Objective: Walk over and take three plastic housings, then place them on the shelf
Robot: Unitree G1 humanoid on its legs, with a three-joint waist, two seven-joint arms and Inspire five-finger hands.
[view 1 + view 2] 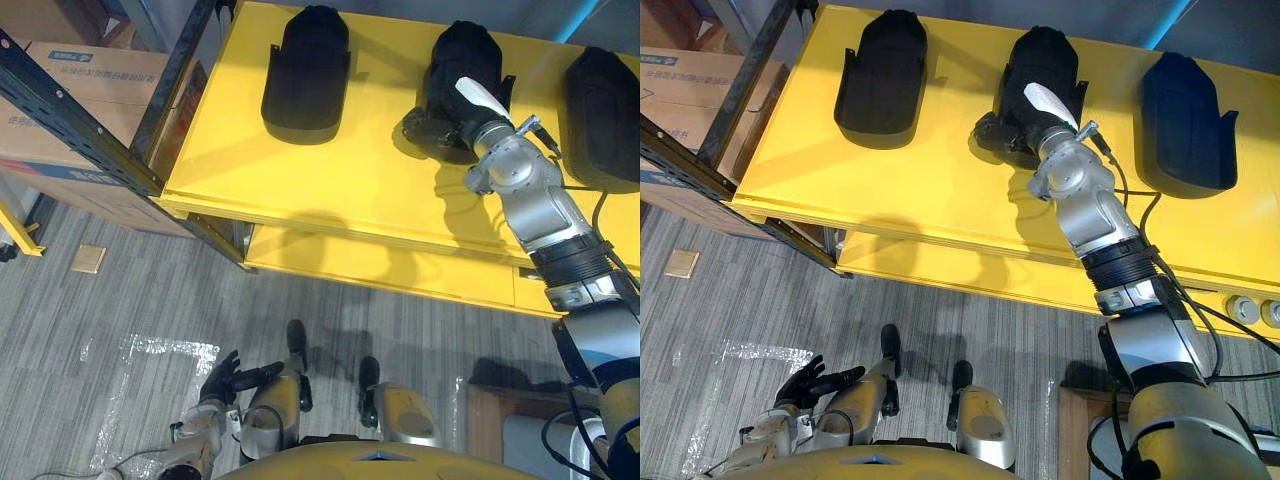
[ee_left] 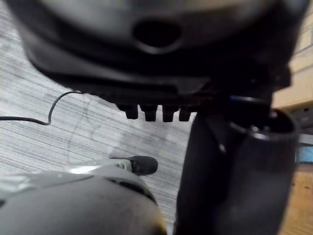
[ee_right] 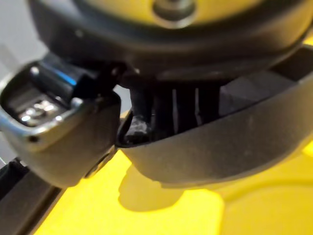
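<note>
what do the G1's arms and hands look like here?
The right arm is built of silver-grey rounded segments, with a black ribbed band partway along. The right hand is dark with a white thumb cover. The left arm is silver-grey too, and the left hand is dark, fingers and thumb alike.

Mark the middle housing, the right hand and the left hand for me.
middle housing (image 1: 1040, 55): right eye view, its rounded top.
right hand (image 1: 1030, 128): right eye view, the dark palm.
left hand (image 1: 800, 390): right eye view, the palm.
</note>
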